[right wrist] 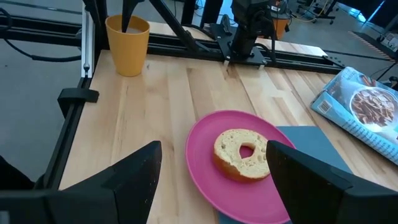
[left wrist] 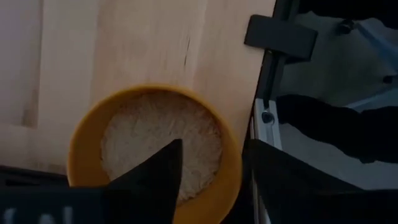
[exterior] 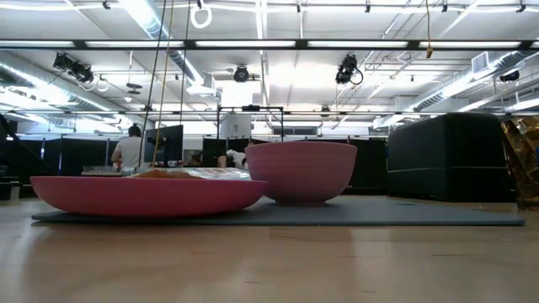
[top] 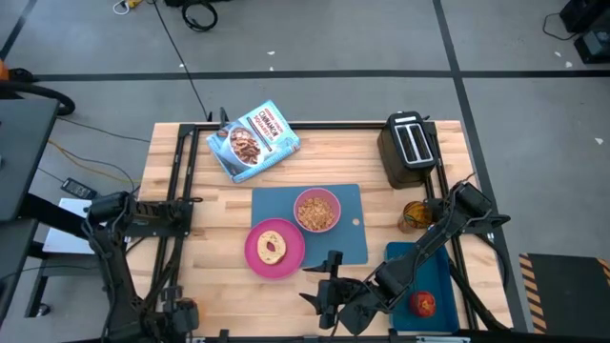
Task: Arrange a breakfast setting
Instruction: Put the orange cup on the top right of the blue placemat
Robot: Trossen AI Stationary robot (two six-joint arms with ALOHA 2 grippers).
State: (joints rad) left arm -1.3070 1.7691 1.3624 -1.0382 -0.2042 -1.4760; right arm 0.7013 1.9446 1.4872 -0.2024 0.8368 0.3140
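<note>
Left gripper (left wrist: 214, 144): at the near-left table corner, over the yellow-orange round plastic cup (left wrist: 81, 143). One finger (left wrist: 155, 177) is down inside the cup and the other is outside the rim. The fingers are spread across the wall with a gap showing, so there's no pinch. The cup stands upright on bare wood by the left rail, well apart from the mat.

Blue printed cereal bag (top: 253, 140): lies flat at the back, left of centre.

Pink round plate (top: 255, 257): sits on the near-left corner of the large blue rectangular mat (top: 353, 238), partly hanging over onto the wood. The tan bagel (top: 274, 248) lies flat in the middle of the plate.

Smaller pink bowl (top: 316, 211): on the mat just behind and right of the plate, filled with brown cereal. In the low view plate and bowl look very close; can't tell if they touch.

Right gripper (top: 329, 291): hangs at the near edge of the table, just right of the plate. The fingers are spread wide and hold nothing. The wrist camera looks across the plate and bagel.

Black toaster (top: 410, 148): back right. An amber see-through container (top: 412, 217) stands just in front of it, off the mat.

Smaller dark blue tray (top: 438, 272): near right, partly under the right arm. The red apple (top: 423, 304) sits on it.
</note>
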